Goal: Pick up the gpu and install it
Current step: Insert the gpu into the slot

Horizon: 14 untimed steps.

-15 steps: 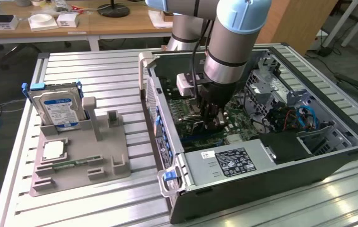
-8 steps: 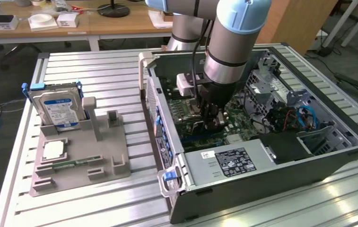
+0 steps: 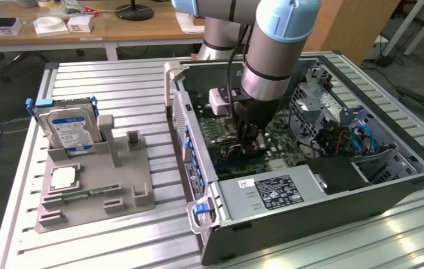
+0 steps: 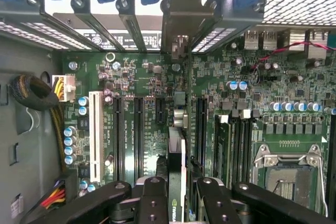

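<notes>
The gpu (image 4: pixel 177 145), seen edge-on between the gripper fingers, had a dull grey metal bracket and a dark matt board. The gripper (image 4: pixel 177 195) looked like black matt plastic or painted metal. The motherboard (image 4: pixel 147 124) was green and slightly glossy. The computer case (image 3: pixel 331 207) was dark grey painted metal. The table (image 3: pixel 122 89) was ribbed aluminium with a soft shine. The holder tray (image 3: pixel 92 196) was matt grey plastic.

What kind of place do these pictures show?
Most likely a robotics lab or workshop. An open computer case lies on a slatted metal table, beside a grey stand holding a hard drive. Behind it are wooden desks with small boxes and cables on the floor.
</notes>
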Available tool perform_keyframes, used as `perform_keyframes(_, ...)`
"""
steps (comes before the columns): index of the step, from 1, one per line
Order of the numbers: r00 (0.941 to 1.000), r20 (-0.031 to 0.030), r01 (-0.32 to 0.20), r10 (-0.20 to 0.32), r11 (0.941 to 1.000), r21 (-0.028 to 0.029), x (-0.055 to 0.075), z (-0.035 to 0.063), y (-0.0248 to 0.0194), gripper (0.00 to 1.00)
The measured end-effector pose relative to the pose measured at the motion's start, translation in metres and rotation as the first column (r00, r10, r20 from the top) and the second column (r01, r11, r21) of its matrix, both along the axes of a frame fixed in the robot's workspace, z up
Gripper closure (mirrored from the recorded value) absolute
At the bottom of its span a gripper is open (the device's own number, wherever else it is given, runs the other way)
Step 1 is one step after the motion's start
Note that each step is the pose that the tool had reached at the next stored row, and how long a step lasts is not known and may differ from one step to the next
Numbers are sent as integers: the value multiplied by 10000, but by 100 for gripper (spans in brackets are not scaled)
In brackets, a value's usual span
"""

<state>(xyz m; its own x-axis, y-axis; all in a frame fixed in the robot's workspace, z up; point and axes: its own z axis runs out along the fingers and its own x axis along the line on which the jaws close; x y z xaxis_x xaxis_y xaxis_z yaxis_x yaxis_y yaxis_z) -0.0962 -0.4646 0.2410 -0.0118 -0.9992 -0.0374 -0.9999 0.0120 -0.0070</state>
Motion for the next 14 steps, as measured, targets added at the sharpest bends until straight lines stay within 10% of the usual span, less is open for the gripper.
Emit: perform_keyframes(14, 10000, -3, 0, 0, 10000, -4, 0, -24, 0, 74)
